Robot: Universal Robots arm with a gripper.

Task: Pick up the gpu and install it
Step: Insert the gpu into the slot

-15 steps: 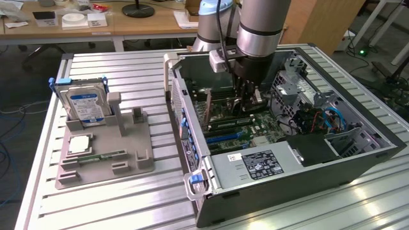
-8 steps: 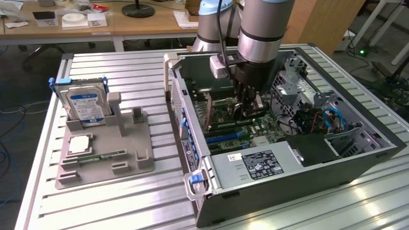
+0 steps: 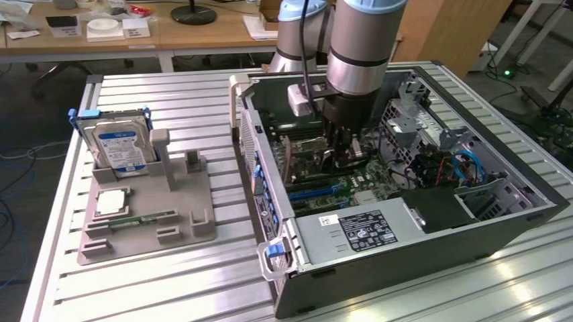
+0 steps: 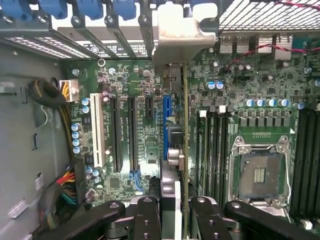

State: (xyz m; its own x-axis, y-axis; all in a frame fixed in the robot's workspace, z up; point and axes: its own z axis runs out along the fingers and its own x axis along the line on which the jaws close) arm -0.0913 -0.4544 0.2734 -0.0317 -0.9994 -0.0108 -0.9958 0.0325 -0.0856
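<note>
My gripper (image 3: 345,153) reaches down into the open computer case (image 3: 394,268), over the motherboard. In the wrist view the gripper (image 4: 177,210) is shut on the gpu (image 4: 185,125). I see the card edge-on as a thin dark board between the two black fingers (image 4: 149,215). Its silvery end bracket (image 4: 181,37) reaches the case's rear slot openings. The card stands upright over the motherboard, just beside the long blue expansion slot (image 4: 166,117). I cannot tell whether its edge touches a slot.
A grey fixture (image 3: 147,225) on the exterior view's left holds a hard drive with a blue label (image 3: 121,144), a square chip (image 3: 109,201) and a green memory stick (image 3: 143,219). Inside the case are a power supply (image 3: 358,231), cables (image 3: 447,168) and a processor socket (image 4: 260,175).
</note>
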